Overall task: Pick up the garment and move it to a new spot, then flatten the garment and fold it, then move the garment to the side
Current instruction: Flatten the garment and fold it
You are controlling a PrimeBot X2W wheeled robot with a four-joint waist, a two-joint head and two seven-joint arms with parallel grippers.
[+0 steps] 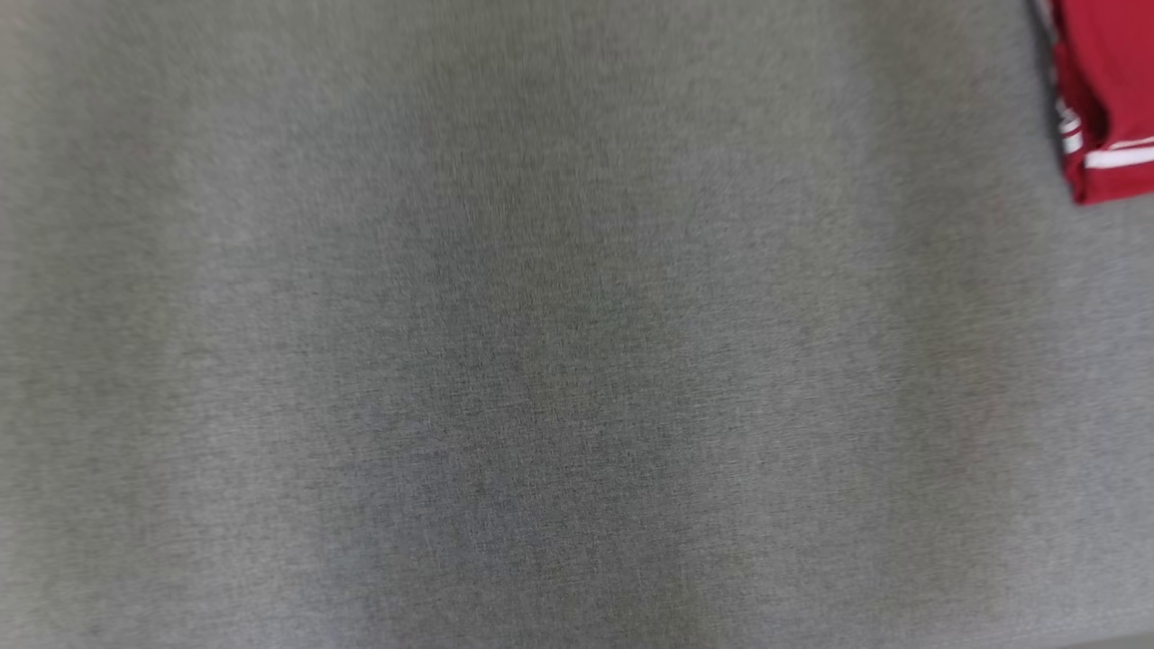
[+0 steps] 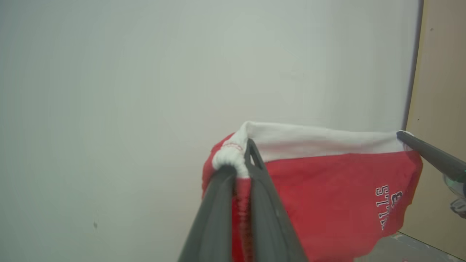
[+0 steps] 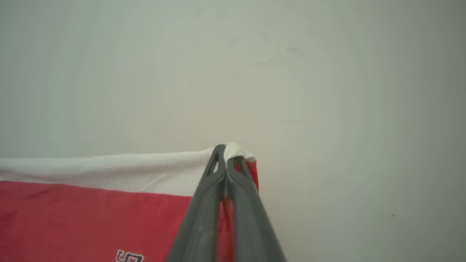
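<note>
Our left pincer (image 2: 240, 157) and right pincer (image 3: 228, 153) each clamp an end of the red garment (image 2: 327, 193) by its white band (image 2: 320, 140), stretching it in mid-air. We should lower both ends evenly, taut, onto the grey counter (image 1: 541, 361). Its lower edge is cut off; the blurred red cloth (image 1: 1111, 90) at the head view's corner may be the same piece

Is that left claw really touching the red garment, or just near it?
Touching. The left wrist view shows the left gripper shut on the white edge of the garment, cloth bunched between its fingers.
</note>
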